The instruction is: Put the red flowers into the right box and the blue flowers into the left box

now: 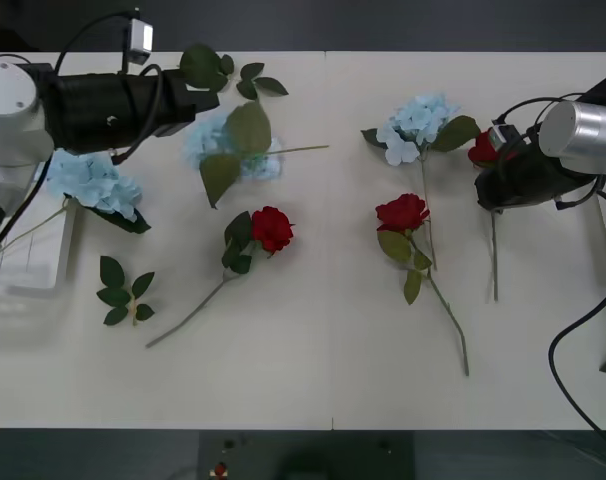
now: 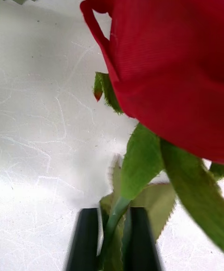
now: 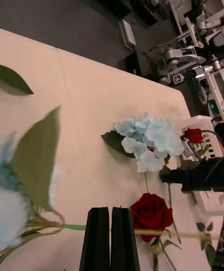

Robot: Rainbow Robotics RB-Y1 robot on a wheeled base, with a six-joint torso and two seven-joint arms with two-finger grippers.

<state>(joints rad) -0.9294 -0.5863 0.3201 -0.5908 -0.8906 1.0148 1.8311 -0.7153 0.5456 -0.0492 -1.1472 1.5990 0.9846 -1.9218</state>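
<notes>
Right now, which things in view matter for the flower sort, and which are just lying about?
Job:
red roses, a third in the right gripper
blue hydrangeas, a third below the left gripper
left crate
right box

Lying about:
leaf sprigs

**White table strewn with cut flowers**

The flat white table (image 1: 323, 370) carries two deep red roses (image 1: 272, 228) (image 1: 402, 212) near its middle, lying on long green stems. A pale sky-blue hydrangea (image 1: 417, 124) rests just behind the right-hand rose — its stem runs alongside it. A loose dark green leaf sprig (image 1: 123, 292) lies at the left, another (image 1: 248, 82) near the far edge.
</notes>
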